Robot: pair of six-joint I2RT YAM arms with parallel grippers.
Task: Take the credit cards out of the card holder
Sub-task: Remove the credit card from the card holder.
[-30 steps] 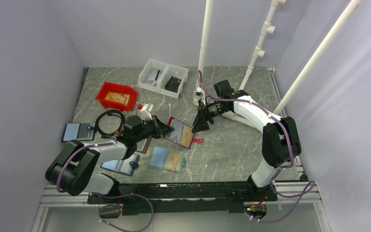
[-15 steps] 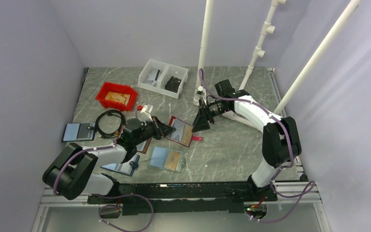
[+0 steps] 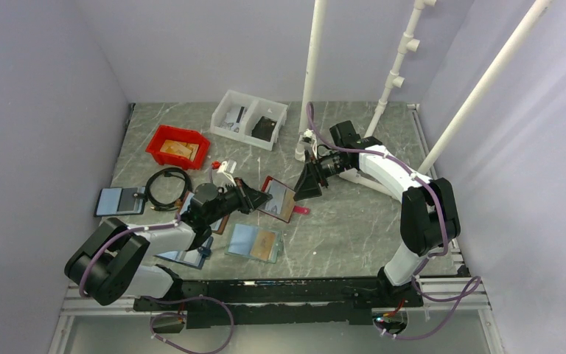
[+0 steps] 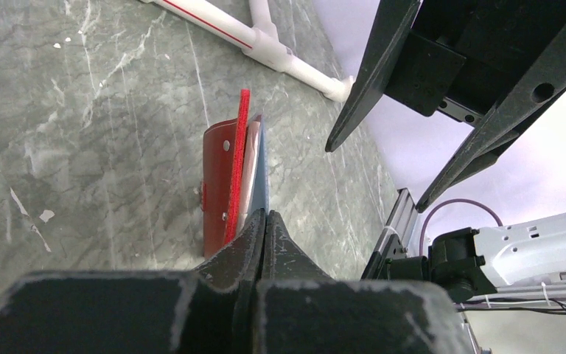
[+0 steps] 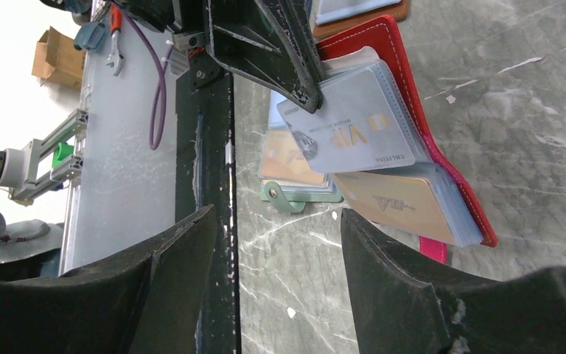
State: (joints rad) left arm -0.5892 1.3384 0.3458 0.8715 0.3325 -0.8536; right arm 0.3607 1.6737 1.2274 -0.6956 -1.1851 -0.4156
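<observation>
The red card holder [image 3: 280,199] stands tilted up off the table, open, mid-table. My left gripper [image 3: 254,197] is shut on the corner of a pale blue-grey credit card [image 5: 354,136] at the holder's upper half. In the left wrist view the shut gripper [image 4: 260,214] pinches that card's thin edge [image 4: 260,166], the red cover [image 4: 221,177] just to its left. A tan-orange credit card [image 5: 402,203] sits in the lower half, a pink tab [image 5: 433,249] below it. My right gripper [image 3: 308,188] hangs open just right of the holder, nothing between its fingers [image 5: 276,221].
A teal holder [image 3: 254,242] with an orange card lies in front of the red one; a brown holder [image 3: 219,221] and a blue one [image 3: 184,256] lie under the left arm. A dark holder [image 3: 120,200], black cable [image 3: 166,184], red bin [image 3: 179,146], white bin [image 3: 249,119] and white pipes [image 3: 311,74] stand around.
My left gripper has shifted a little to the right, carrying the red holder with it and tilting it up more. The right gripper has barely moved and stays open.
</observation>
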